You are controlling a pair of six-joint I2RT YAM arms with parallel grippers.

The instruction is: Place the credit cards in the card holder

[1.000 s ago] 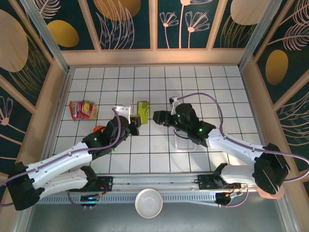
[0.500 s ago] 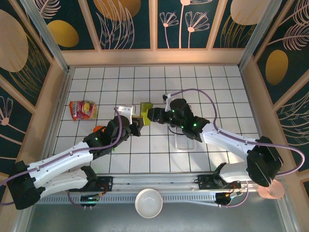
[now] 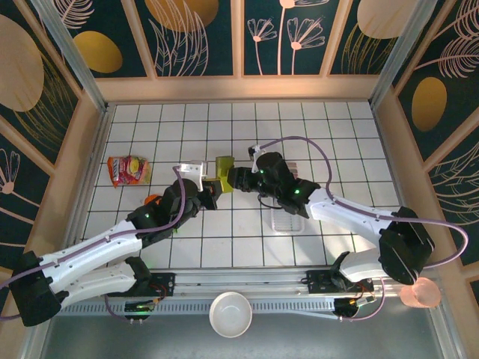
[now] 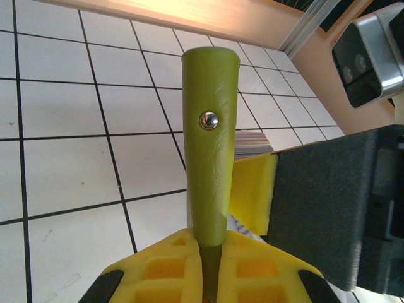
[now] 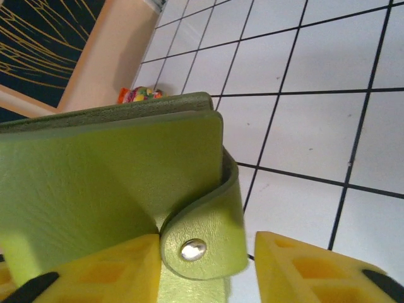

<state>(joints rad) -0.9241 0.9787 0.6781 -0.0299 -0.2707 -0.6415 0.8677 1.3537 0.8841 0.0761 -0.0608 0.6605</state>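
Note:
The olive-green card holder point(image 3: 223, 170) is held above the tiles between the two arms. My left gripper point(image 3: 212, 191) is shut on the holder's edge, and in the left wrist view a green strap with a metal snap point(image 4: 211, 126) rises from between the pads point(image 4: 211, 252). A striped row of credit cards' edges point(image 4: 255, 140) shows just behind the strap. My right gripper point(image 3: 233, 178) comes in from the right. In the right wrist view its jaws point(image 5: 208, 265) straddle the curled snap tab point(image 5: 202, 243): the left pad touches the tab, the right pad stands clear.
A long clear plastic tray point(image 3: 288, 218) lies under the right arm. A red-and-yellow snack packet point(image 3: 128, 170) lies at the left. A white bowl point(image 3: 230, 314) sits at the near edge between the bases. A pink cup point(image 3: 419, 293) stands at the near right.
My right gripper has moved left to the card holder and its jaws have narrowed around the snap tab. The left gripper has kept its hold almost in place.

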